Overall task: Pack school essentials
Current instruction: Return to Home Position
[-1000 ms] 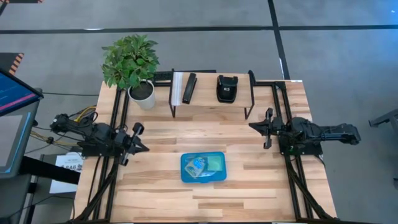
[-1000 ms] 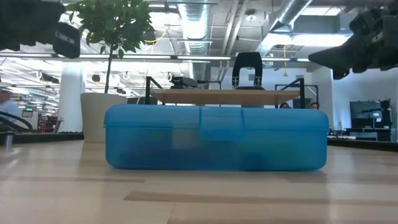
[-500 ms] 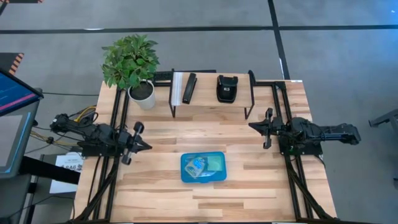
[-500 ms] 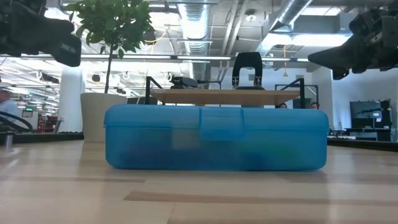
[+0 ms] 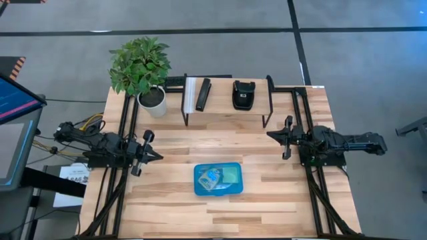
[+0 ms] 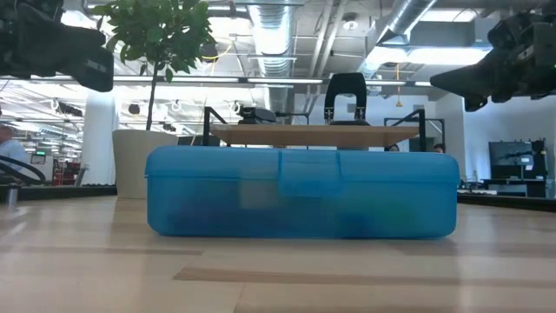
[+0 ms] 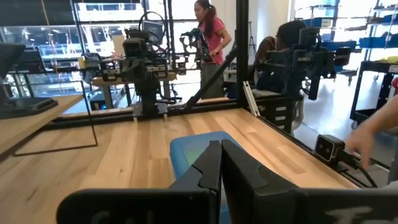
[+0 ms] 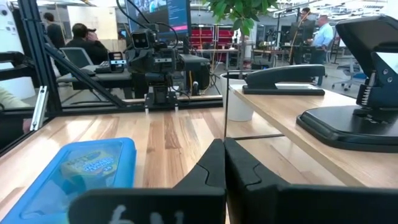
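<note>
A closed blue plastic box (image 5: 218, 179) rests flat on its bottom in the middle of the wooden table, also seen in the low view (image 6: 301, 191). Through its translucent lid show a crayon box (image 5: 211, 177) and a lime-green pad (image 5: 231, 175). My left gripper (image 5: 157, 157) hovers shut at the table's left side, pointing level toward the box (image 7: 193, 149), well short of it. My right gripper (image 5: 269, 135) hovers shut at the right side, pointing level across the table, with the box (image 8: 81, 171) ahead and below. Both hold nothing.
A wire-legged shelf (image 5: 227, 110) stands at the far edge, carrying a long black stapler (image 5: 202, 93) and a bulky black device (image 5: 243, 95). A potted plant (image 5: 141, 67) stands at the far left. People move in the room beyond the table.
My left gripper has turned and tipped a little where it hovers, staying shut. The box and my right gripper have kept still.
</note>
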You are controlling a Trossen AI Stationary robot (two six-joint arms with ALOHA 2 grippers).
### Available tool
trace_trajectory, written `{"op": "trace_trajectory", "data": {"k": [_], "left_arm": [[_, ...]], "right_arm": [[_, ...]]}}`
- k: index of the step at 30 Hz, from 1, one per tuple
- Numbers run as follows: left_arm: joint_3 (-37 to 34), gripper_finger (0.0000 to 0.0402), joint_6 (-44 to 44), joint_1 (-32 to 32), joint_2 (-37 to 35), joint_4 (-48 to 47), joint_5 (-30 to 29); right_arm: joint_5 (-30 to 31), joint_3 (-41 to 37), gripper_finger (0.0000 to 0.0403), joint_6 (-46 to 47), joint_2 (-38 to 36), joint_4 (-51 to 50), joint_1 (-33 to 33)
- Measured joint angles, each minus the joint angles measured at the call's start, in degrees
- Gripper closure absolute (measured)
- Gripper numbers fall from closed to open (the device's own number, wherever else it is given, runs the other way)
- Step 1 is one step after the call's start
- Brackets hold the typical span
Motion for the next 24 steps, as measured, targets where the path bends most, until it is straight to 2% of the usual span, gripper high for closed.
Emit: {"op": "trace_trajectory", "data": {"k": [24], "left_arm": [[0.0, 0.0401, -0.4, 0.0, 0.0, 0.0, 0.0]], "right_arm": [[0.1, 0.0, 0.0395, 0.0, 0.0, 0.0, 0.0]]}}
